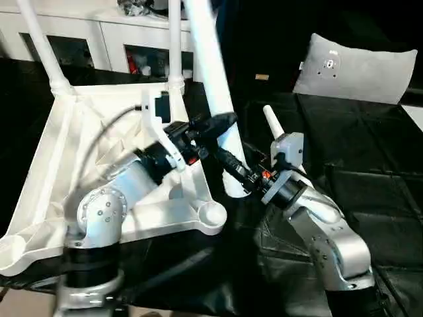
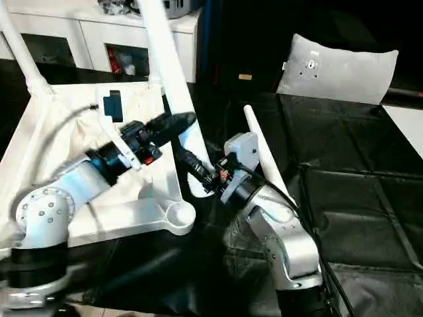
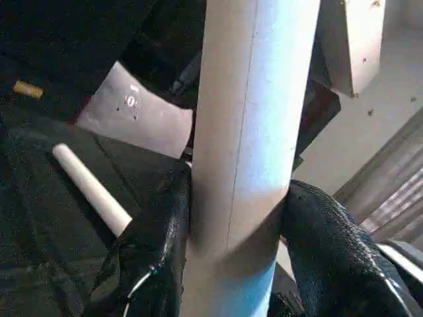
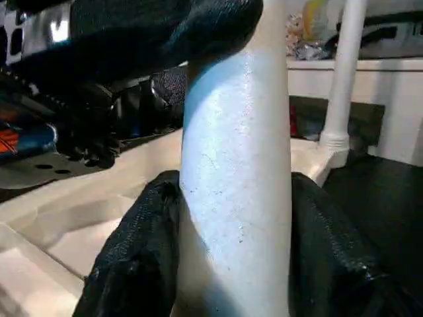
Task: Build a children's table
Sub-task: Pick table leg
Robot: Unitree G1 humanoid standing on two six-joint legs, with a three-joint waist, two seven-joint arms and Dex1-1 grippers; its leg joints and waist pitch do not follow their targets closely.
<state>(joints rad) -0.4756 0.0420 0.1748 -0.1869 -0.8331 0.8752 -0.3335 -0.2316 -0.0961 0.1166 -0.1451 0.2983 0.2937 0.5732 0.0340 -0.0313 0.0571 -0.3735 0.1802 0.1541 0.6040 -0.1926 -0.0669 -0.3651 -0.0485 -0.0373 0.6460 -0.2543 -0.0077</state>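
Left eye view: both arms of the humanoid grip one long white tapered leg (image 1: pixel 213 92), which leans steeply along the right edge of the upturned white table top (image 1: pixel 59 165). The left claw (image 1: pixel 213 125) is clamped around the tube partway up; the right claw (image 1: pixel 231 165) is clamped around it lower down, near its thick end, close beside the top's near corner socket (image 1: pixel 211 212), which is empty. The top lies ribbed side up on the black counter (image 1: pixel 370 198), with two legs (image 1: pixel 46 49) already standing in its far sockets. A fourth leg (image 2: pixel 264 155) lies loose on the counter beside the right arm.

The tube looks hollow, light and rigid, but its smooth, glossy plastic would likely slide in a loose hold. A grip low on the thick end seems best for steering it into a socket, with the upper hold steadying the lean. The top, thin-walled and ribbed, appears stiff yet light enough to shift when pushed on.
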